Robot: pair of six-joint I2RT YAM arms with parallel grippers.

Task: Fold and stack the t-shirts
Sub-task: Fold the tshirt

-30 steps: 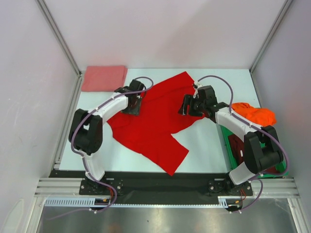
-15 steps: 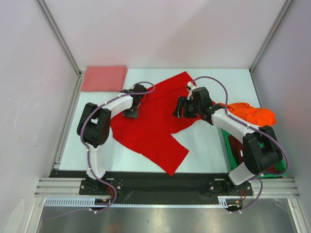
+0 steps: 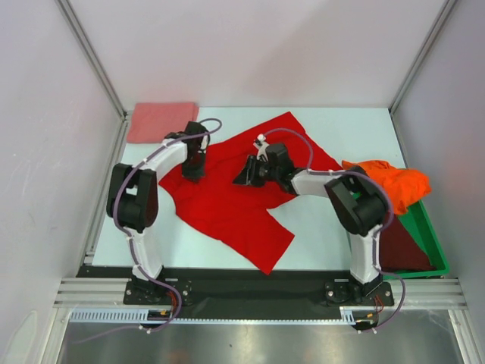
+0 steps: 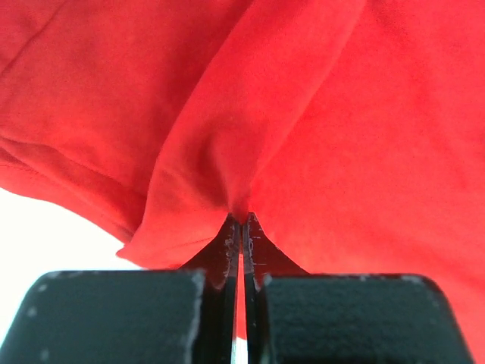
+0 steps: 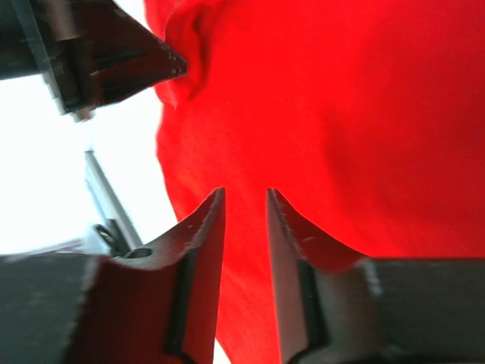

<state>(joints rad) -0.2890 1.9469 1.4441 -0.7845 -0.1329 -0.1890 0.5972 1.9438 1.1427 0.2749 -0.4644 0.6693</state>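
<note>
Left wrist view: left gripper [image 4: 241, 224] pinches a red t-shirt [image 4: 348, 114] ridge between closed tips; right gripper [image 5: 245, 196], arm stretched leftward, hangs narrowly parted over the cloth.

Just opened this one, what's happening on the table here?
The robot is working on a bright red t-shirt spread on the table. The left gripper is shut on a pinched-up fold near its left edge; the right gripper sits low over its middle, jaws apart. A folded salmon-pink t-shirt lies in the far left corner; an orange t-shirt drapes over the green bin.
</note>
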